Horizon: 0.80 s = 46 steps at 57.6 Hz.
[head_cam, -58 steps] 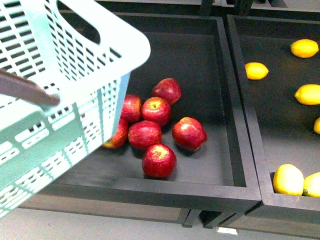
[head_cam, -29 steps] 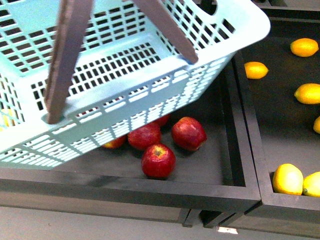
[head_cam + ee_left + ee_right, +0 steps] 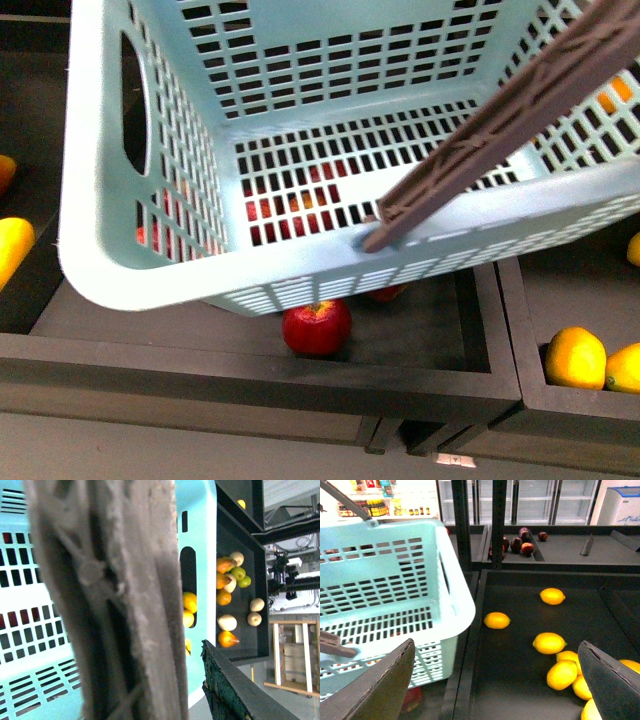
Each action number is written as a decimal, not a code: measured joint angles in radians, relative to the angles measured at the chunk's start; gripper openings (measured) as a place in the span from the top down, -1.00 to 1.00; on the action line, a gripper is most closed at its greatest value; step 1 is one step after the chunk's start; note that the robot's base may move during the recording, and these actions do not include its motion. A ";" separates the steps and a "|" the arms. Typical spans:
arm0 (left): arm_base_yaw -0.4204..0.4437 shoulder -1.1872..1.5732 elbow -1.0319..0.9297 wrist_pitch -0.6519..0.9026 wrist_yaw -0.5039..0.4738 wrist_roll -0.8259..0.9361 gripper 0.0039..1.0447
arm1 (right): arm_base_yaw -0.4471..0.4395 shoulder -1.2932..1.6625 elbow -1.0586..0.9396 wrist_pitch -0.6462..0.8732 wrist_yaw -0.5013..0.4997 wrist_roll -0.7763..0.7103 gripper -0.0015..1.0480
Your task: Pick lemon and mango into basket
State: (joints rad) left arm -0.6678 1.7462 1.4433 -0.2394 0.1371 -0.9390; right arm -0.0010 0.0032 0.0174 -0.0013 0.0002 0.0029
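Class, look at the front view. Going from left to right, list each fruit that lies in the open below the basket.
long yellow fruit at the left edge → red apple → rounded yellow fruit → cut-off yellow fruit at the right edge. The basket spans them all, so it is left out.

The basket [image 3: 90, 230] hangs over the middle bin [image 3: 420, 340], close beside the right gripper [image 3: 496, 645] on its left, with the handle [image 3: 500, 130] slanting across the open top. Under the basket lie apples [image 3: 317, 327], one just before its near wall (the rest show only through the slots). The right gripper sits above the neighbouring bin [image 3: 515, 660], and lemons [image 3: 549, 643] lie scattered in that bin ahead of it and below it. A mango [image 3: 12, 250] lies in the bin on the far side of the basket from the gripper. Behind the lemons' bin, farther from the gripper, another bin [image 3: 570, 547] holds round fruit [image 3: 522, 545].
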 joint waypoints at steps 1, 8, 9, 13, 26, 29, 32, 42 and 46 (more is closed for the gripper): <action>-0.003 0.001 0.001 0.000 0.002 0.000 0.46 | 0.000 0.000 0.000 0.000 0.000 0.000 -0.83; -0.021 0.006 0.002 0.000 0.020 -0.002 0.46 | 0.000 0.000 0.000 0.000 0.000 0.000 -0.83; -0.022 0.006 0.002 0.000 0.021 -0.002 0.46 | 0.000 0.000 0.000 0.000 0.000 0.000 -0.83; -0.021 0.008 0.002 0.000 0.014 -0.002 0.46 | 0.000 0.000 0.000 0.000 0.000 0.000 -0.83; -0.013 0.008 0.002 0.000 -0.006 0.001 0.46 | 0.000 0.000 0.000 0.000 0.000 0.000 -0.83; -0.013 0.008 0.002 0.000 -0.005 0.000 0.46 | 0.000 0.000 0.000 0.000 0.000 0.000 -0.83; -0.013 0.008 0.002 0.000 -0.003 0.000 0.46 | 0.000 0.000 0.000 0.000 0.000 0.000 -0.83; -0.013 0.008 0.003 0.000 0.001 0.000 0.46 | -0.076 0.303 0.135 -0.276 0.097 0.220 -0.83; -0.014 0.008 0.003 0.000 0.002 0.000 0.46 | -0.199 0.468 0.150 -0.151 0.050 0.249 -0.83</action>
State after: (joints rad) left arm -0.6815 1.7542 1.4467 -0.2394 0.1390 -0.9390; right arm -0.1997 0.4717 0.1677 -0.1524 0.0502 0.2516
